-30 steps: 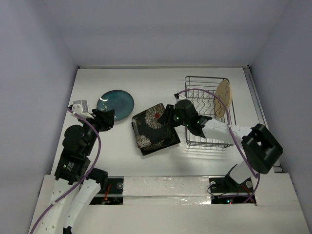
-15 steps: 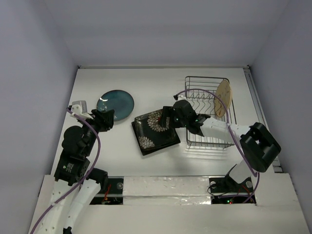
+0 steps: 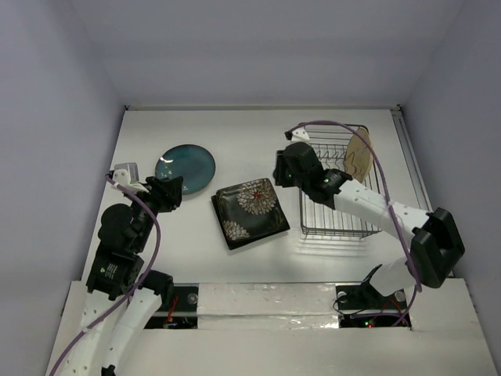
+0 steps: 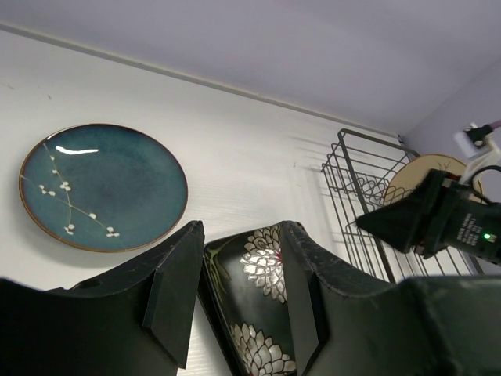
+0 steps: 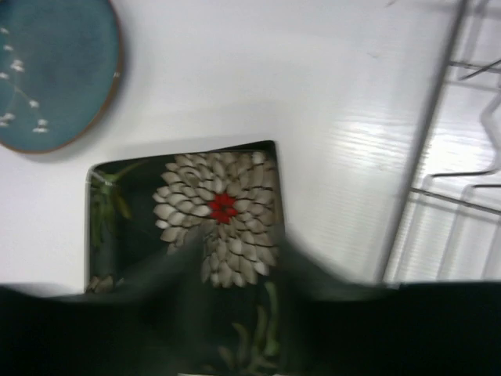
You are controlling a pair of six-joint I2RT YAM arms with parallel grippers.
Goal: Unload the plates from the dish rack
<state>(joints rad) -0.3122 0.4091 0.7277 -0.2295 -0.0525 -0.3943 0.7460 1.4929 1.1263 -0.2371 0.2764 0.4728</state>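
A: Where were the plates at that point?

B: Three lay flat on the table (image 3: 235,129). The round teal plate (image 3: 185,167) was toward the left, and the black floral plate (image 3: 250,211), stacked on another black one, lay to its right, near but apart. The tan plate (image 3: 358,157) stood on edge in the far right corner of the dish rack (image 3: 337,229), leaning against the wires.

A: And the grippers?

B: The right gripper (image 3: 282,170) hovered between the floral plate and the rack's left side. Its wrist view was blurred, but the jaws looked parted with nothing between them. The left gripper (image 4: 239,301) hung just beside the teal plate's near edge, jaws apart and empty.

A: What worried you?

B: The tan plate, I judged, was the one left to fetch — and only its thin rim offered a hold. A shallow pinch could let it slip. A tilted lift could catch the dividers and drag the whole rack. The purple cable (image 3: 333,123) arched right over the rack, so a reach inward might snag it on the wires or on the plate.

A: Room to work?

B: The rack sat close to the table's right edge, so there was little margin there. Bare table showed along the far side and between the rack and the floral plate. The left side was taken up by the teal plate and the left arm.
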